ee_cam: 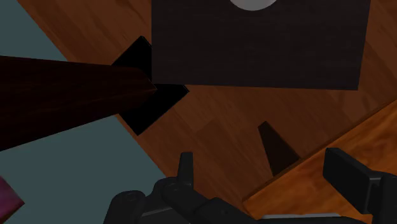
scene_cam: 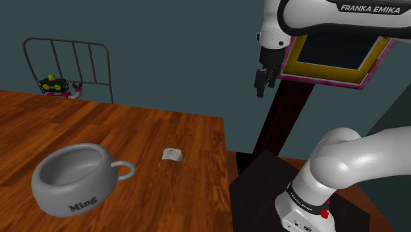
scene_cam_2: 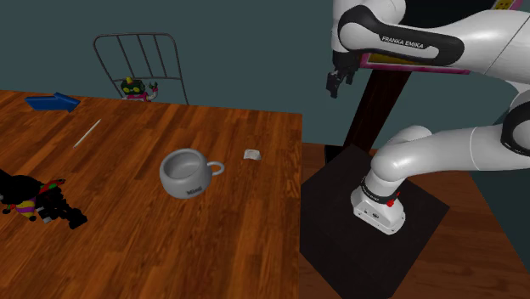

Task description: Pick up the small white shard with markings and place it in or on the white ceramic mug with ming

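Shoulder view: shard (scene_cam: 172, 155) is found lying flat on the desk (scene_cam: 151, 125), near the edge facing the stand (scene_cam: 263, 191). Mug (scene_cam: 71, 179) is set upright near it, handle turned toward the shard, the two apart. End effector (scene_cam: 262, 91) is held high, out beyond that desk edge, well apart from both. Wrist view: fingers (ee_cam: 186, 170) are seen spread, released.

White arm (scene_cam: 342, 158), dark joints (scene_cam_2: 361, 24), FRANKA EMIKA lettering (scene_cam: 370, 8), black gripper (scene_cam: 261, 89).
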You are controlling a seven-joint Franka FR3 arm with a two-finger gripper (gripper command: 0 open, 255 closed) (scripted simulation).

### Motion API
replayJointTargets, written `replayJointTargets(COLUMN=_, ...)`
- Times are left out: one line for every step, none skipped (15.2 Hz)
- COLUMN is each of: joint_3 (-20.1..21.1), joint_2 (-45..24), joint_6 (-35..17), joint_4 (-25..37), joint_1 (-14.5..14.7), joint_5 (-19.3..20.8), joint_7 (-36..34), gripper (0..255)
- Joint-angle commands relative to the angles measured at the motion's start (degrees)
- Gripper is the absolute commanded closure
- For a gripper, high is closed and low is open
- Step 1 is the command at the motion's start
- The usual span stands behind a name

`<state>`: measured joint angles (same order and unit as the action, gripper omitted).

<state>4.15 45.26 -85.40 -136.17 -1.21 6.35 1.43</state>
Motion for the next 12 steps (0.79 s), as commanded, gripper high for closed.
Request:
replayJointTargets(joint_3=0.0, joint_2=0.0, joint_6=0.0, joint_4=0.0, joint_1=0.0, joint_5=0.0, joint_7=0.0, gripper=0)
replayJointTargets(joint_3=0.4, joint_2=-0.9, joint_6=-1.1, joint_4=-0.4, joint_1=0.6, joint_5=-1.0, joint_7=-0.2, gripper=0)
replayJointTargets(joint_3=0.8, joint_2=-1.9, joint_6=-2.2, joint_4=-0.7, joint_1=1.2, joint_5=-2.1, joint_7=-0.4, gripper=0)
replayJointTargets(joint_3=1.2, joint_2=-2.9, joint_6=-3.2, joint_4=-0.9, joint_1=1.8, joint_5=-3.1, joint_7=-0.6, gripper=0)
replayJointTargets(joint_3=1.7, joint_2=-4.0, joint_6=-4.3, joint_4=-1.2, joint_1=2.5, joint_5=-4.1, joint_7=-0.8, gripper=0)
replayJointTargets(joint_3=2.1, joint_2=-5.1, joint_6=-5.4, joint_4=-1.3, joint_1=3.1, joint_5=-5.1, joint_7=-0.9, gripper=0)
replayJointTargets(joint_3=2.5, joint_2=-6.2, joint_6=-6.5, joint_4=-1.4, joint_1=3.7, joint_5=-6.1, joint_7=-1.0, gripper=0)
replayJointTargets(joint_3=3.0, joint_2=-7.3, joint_6=-7.6, joint_4=-1.5, joint_1=4.4, joint_5=-7.1, joint_7=-1.1, gripper=0)
replayJointTargets(joint_3=3.4, joint_2=-8.5, joint_6=-8.7, joint_4=-1.6, joint_1=5.0, joint_5=-8.1, joint_7=-1.2, gripper=0)
replayJointTargets(joint_3=3.9, joint_2=-9.7, joint_6=-9.8, joint_4=-1.5, joint_1=5.6, joint_5=-9.1, joint_7=-1.2, gripper=0)
replayJointTargets(joint_3=4.3, joint_2=-11.0, joint_6=-10.9, joint_4=-1.5, joint_1=6.2, joint_5=-10.1, joint_7=-1.3, gripper=0)
replayJointTargets(joint_3=4.8, joint_2=-12.2, joint_6=-12.0, joint_4=-1.3, joint_1=6.9, joint_5=-11.1, joint_7=-1.3, gripper=0)
